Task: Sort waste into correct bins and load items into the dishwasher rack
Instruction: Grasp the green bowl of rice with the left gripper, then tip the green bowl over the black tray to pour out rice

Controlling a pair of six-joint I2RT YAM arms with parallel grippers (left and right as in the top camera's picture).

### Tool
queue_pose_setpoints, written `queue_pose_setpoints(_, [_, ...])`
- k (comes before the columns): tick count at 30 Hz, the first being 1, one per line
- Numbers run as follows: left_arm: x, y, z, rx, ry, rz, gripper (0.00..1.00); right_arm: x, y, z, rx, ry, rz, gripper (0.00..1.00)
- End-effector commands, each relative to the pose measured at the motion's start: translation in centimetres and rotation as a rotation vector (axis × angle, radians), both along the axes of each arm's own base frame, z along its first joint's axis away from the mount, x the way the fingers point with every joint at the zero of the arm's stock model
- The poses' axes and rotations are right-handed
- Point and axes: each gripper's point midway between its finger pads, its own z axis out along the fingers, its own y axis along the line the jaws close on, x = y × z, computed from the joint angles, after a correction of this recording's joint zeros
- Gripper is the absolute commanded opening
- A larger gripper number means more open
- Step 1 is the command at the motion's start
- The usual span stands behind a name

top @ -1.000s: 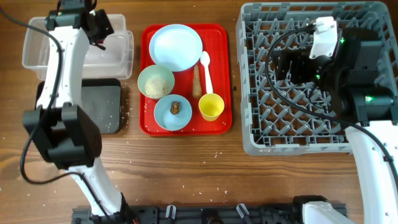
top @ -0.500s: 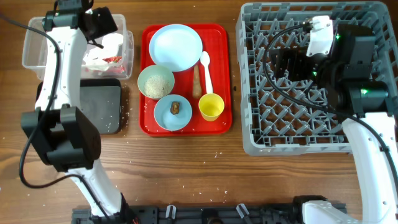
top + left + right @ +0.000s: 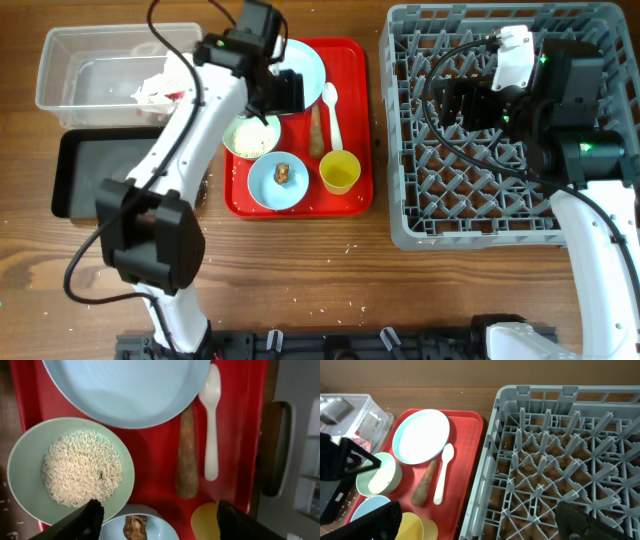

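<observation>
My left gripper (image 3: 283, 92) (image 3: 159, 512) hangs open and empty over the red tray, above the pale blue plate (image 3: 125, 385). Below it lie the green bowl (image 3: 25, 460) of rice (image 3: 82, 472), the brown stick (image 3: 187, 455), the white spoon (image 3: 212, 425), the small blue bowl (image 3: 278, 178) holding a brown lump (image 3: 134, 527), and the yellow cup (image 3: 340, 170). The crumpled napkin (image 3: 152, 88) and red wrapper (image 3: 178, 97) lie in the clear tub (image 3: 70, 60). Over the grey rack (image 3: 500, 200) (image 3: 545, 460), my right gripper (image 3: 455, 100) (image 3: 480, 520) stands open and empty.
The black tray (image 3: 110, 175) sits in front of the clear tub at the left. The red serving tray (image 3: 350, 60) lies between the bins and the rack. Loose rice grains are scattered on the wooden table (image 3: 300, 270) near the front.
My left gripper opened over the clear tub, leaving the napkin and wrapper inside, then swung right to above the red tray. The right arm has barely moved.
</observation>
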Motion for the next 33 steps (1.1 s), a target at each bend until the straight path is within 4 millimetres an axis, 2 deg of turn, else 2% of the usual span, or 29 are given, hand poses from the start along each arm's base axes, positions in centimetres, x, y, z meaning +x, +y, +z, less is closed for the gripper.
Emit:
queue_pose_setpoints(1, [-0.5,1.2,-3.2,0.046,0.038,0.119,0.66,0.2,0.3,0.6,0.012,-0.011,0.017,1.0])
queue_pose_setpoints(5, [-0.6,1.2,-6.8,0.039,0.02,0.118,0.54,0.2,0.3,0.6,0.012,-0.01,0.017,1.0])
queue_pose_setpoints(6, [-0.8,1.2,-7.9,0.037,0.017,0.117,0.48,0.2,0.3,0.5,0.012,-0.005,0.016,1.0])
queue_pose_setpoints(8, [-0.9,1.3,-8.9,0.033,0.007,0.117,0.45,0.1,0.3,0.5,0.011,-0.001,0.017,1.0])
queue_pose_setpoints(12, [-1.0,1.3,-10.8,0.027,-0.018,0.109,0.3,-0.1,0.3,0.2,0.01,0.015,0.016,1.0])
queue_pose_setpoints(14, [-1.0,1.3,-10.9,0.027,-0.018,0.107,0.14,-0.1,0.3,0.2,0.011,0.014,0.016,1.0])
queue_pose_setpoints(17, [-0.9,1.3,-10.8,0.026,-0.021,0.107,0.04,-0.1,0.3,0.2,0.011,0.015,0.017,1.0])
queue_pose_setpoints(19, [-0.6,1.2,-10.5,0.02,-0.034,0.108,0.04,-0.1,0.3,0.2,0.01,0.015,0.017,1.0])
queue_pose_setpoints(21, [0.1,1.0,-8.6,0.007,-0.068,0.11,0.04,-0.1,0.3,0.2,0.011,0.014,0.016,0.99])
queue_pose_setpoints(23, [1.0,0.7,-4.7,-0.018,-0.128,0.111,0.04,-0.1,0.3,0.2,0.011,0.014,0.016,1.0])
queue_pose_setpoints(26, [0.6,0.9,0.5,-0.044,-0.191,0.112,0.04,-0.1,0.3,0.2,0.011,0.014,0.016,1.0])
queue_pose_setpoints(28, [-1.2,1.4,4.3,-0.064,-0.232,0.112,0.04,-0.1,0.3,0.2,0.01,0.014,0.016,1.0])
queue_pose_setpoints(30, [-3.2,2.2,6.9,-0.073,-0.243,0.113,0.04,-0.1,0.3,0.2,0.011,0.011,0.016,1.0])
queue_pose_setpoints(31, [-4.8,3.2,8.1,-0.093,-0.224,0.123,0.04,-0.1,0.3,0.3,0.011,0.01,0.017,1.0])
queue_pose_setpoints(33, [-6.3,4.6,8.9,-0.134,-0.187,0.136,0.04,-0.1,0.3,0.3,0.011,0.01,0.017,1.0])
